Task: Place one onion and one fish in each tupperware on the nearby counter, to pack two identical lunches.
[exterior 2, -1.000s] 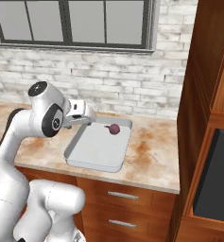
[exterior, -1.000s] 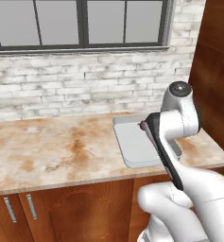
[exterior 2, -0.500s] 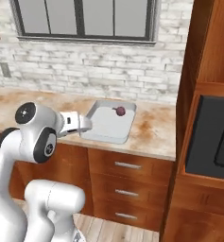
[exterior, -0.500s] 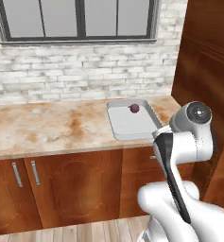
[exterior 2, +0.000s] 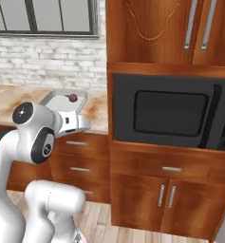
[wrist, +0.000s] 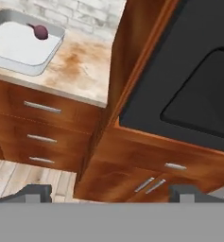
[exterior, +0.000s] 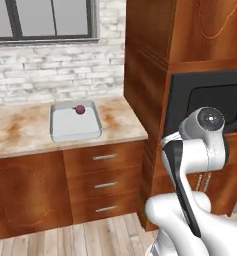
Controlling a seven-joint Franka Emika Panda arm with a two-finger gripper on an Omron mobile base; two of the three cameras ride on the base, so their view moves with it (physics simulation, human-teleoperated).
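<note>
Hand view gives me the clearest read: the gripper (wrist: 111, 191) has its two dark fingertips (wrist: 35, 191) standing far apart at the bottom edge, jaws spread wide, with nothing between them. From the fingers, the pale grey squarish tray with rounded corners (wrist: 9, 64) lies well off at about 11 o'clock, up in the top left corner. The small dark purple-red onion (wrist: 40, 32) sits inside it, near the tray's far wall, well apart from the fingers. The tray rests on the mottled beige-and-orange stone counter (wrist: 80, 71), above red-brown wooden drawers with metal handles (wrist: 42, 108). At about 1 o'clock from the fingers I see the black front of a built-in microwave (wrist: 189, 90) set in a tall red-brown wooden cabinet (wrist: 132, 61).

From the left base view, the tray (exterior: 75, 135) sits on the counter (exterior: 20, 130) close to the tall cabinet (exterior: 150, 75), and the onion (exterior: 80, 109) lies at the tray's 12 o'clock edge, toward the white brick wall (exterior: 50, 70). I cannot make out a second item in the tray.

From the right base view, the onion (exterior 2: 72, 98) shows in the tray (exterior 2: 54, 97), just beyond the white arm, at about 12 o'clock from the hand. The microwave (exterior 2: 173, 114) fills the cabinet beside it.
</note>
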